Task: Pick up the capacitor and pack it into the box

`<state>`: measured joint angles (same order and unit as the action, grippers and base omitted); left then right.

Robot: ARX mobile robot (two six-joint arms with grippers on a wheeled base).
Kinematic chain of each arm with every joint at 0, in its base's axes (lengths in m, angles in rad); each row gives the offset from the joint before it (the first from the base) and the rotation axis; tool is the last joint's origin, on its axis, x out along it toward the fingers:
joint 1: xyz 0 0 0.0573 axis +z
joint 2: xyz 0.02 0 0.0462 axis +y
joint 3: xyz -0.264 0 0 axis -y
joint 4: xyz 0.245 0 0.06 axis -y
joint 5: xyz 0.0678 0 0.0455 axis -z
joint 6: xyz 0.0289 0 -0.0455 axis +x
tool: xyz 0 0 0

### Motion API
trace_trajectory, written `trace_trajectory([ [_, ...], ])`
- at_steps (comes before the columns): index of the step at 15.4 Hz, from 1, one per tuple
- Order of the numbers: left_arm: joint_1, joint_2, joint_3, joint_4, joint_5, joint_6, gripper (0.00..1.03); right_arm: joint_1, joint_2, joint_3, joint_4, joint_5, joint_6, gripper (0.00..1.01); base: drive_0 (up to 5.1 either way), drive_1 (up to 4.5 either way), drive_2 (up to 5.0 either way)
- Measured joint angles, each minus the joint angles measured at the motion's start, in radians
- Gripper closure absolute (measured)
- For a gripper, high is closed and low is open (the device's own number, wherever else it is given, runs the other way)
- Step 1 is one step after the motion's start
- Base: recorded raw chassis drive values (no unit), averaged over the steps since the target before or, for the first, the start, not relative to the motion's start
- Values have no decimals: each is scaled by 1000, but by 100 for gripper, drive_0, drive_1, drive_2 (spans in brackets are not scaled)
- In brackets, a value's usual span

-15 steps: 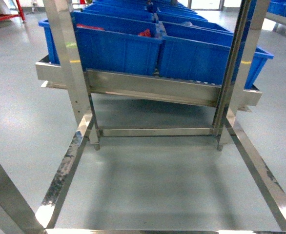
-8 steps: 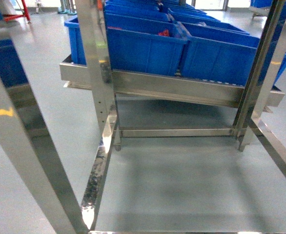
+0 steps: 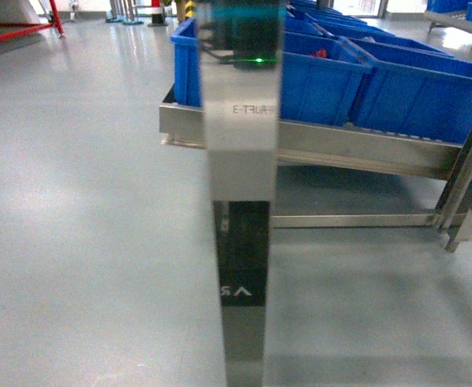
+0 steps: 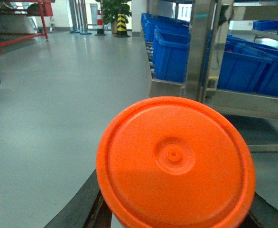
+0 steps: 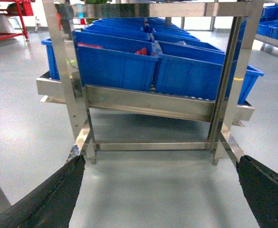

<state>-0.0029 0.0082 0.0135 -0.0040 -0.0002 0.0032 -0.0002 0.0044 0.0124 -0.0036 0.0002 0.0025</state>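
Observation:
An orange cylinder seen end-on, the capacitor point(image 4: 174, 161), fills the lower middle of the left wrist view. My left gripper point(image 4: 177, 217) is shut on it, and only the dark fingers point(image 4: 97, 214) show at its lower sides. In the right wrist view my right gripper point(image 5: 160, 164) is open, its black fingertips point(image 5: 75, 166) wide apart over bare grey floor with nothing between them. The box is out of view. Neither gripper shows in the head view.
A steel upright post point(image 3: 240, 161) stands close in front of the head camera. Behind it a steel rack point(image 3: 365, 149) carries large blue bins point(image 3: 325, 81), one with red items inside point(image 5: 141, 50). Rack legs and a low crossbar point(image 5: 148, 146) stand ahead. Grey floor point(image 3: 83, 201) spreads to the left.
The head view has swung left: the rack and blue bins have slid to the right, and a steel post now fills the middle of the view.

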Motion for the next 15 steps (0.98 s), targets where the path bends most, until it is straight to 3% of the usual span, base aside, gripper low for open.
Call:
trace_trajectory([
  [15,0,0,0,-1,0,0,58,0,0,0,1,0,0,3,-497,244,244],
])
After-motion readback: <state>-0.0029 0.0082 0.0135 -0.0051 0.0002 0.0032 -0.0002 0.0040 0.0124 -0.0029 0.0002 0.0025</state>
